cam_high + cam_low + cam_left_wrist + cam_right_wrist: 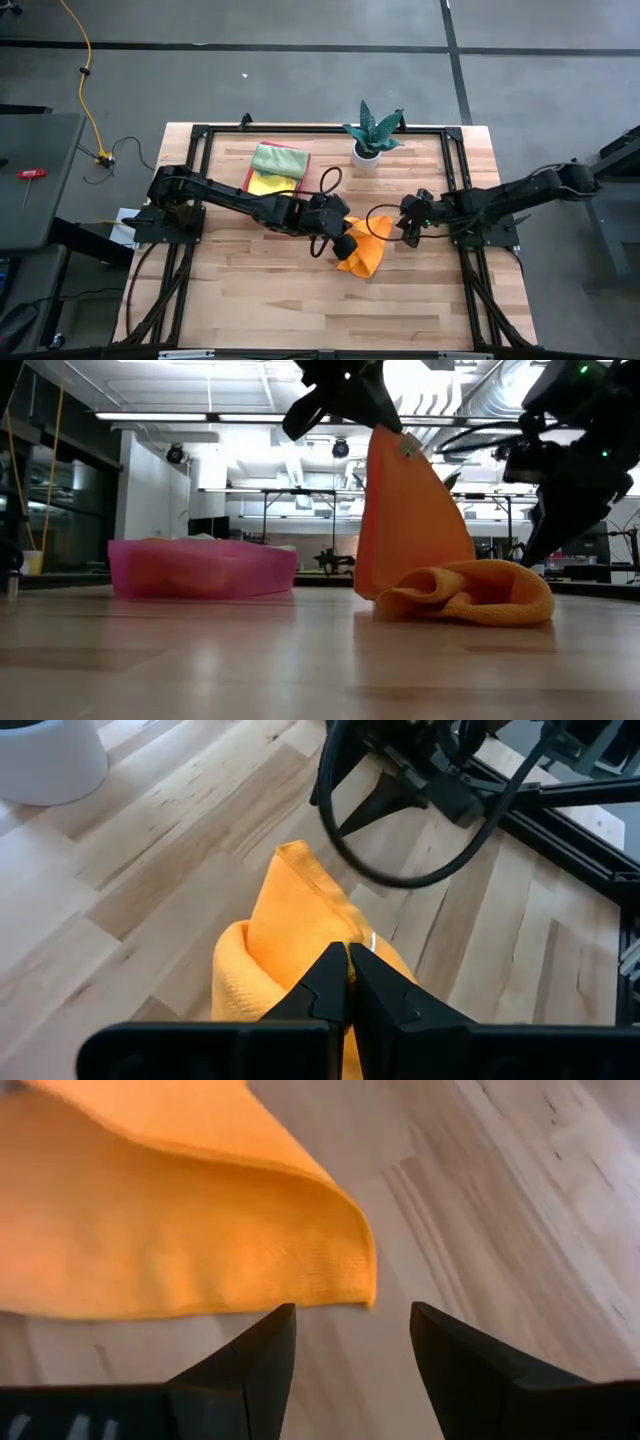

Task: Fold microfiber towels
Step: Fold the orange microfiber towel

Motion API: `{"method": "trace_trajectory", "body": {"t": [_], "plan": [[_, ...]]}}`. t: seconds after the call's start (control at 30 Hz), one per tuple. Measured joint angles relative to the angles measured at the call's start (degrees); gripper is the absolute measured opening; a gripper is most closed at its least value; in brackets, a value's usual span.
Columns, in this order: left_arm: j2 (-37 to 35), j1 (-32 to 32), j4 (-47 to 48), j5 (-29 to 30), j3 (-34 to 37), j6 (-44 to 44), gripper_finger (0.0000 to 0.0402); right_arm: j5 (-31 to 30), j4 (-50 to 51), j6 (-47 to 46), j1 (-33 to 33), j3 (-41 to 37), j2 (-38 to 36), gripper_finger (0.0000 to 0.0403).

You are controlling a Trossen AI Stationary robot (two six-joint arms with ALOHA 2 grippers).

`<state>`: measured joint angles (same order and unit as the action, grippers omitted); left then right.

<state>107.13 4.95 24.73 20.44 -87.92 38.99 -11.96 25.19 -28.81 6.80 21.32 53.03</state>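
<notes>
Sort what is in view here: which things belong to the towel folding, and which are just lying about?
Part of the job:
- soft orange microfiber towel, pinched and lifted by the shut left pincer
- folded light green cloth and yellow cloth in the rigid pink rectangular tray
- open right pincer, beside the orange towel

Lying about:
- green potted plant in a white pot

No legible text, labels or numbers anywhere.

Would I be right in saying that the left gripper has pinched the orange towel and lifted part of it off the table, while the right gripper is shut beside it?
Not quite: the right gripper is open, as the right wrist view shows, empty beside the orange towel. The rest holds: the left gripper is shut on the towel, part of it lifted off the table.
</notes>
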Motion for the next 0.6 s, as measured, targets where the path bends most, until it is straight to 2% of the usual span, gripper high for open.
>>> {"method": "trace_trajectory", "body": {"t": [0.17,0.43,0.6], "plan": [[0.0,0.0,-0.1,-0.2,0.0,1.4,0.0000,2.1,-1.5,8.0,-2.9,0.0,4.7,0.0190],[0.0,0.4,-0.1,-0.3,0.0,2.4,0.0000,4.2,-8.2,15.9,-6.4,-0.1,13.3,0.0188],[0.0,0.7,0.4,-0.1,0.0,2.9,0.0000,6.7,-12.1,18.9,-7.5,0.0,17.1,0.0156]]}}
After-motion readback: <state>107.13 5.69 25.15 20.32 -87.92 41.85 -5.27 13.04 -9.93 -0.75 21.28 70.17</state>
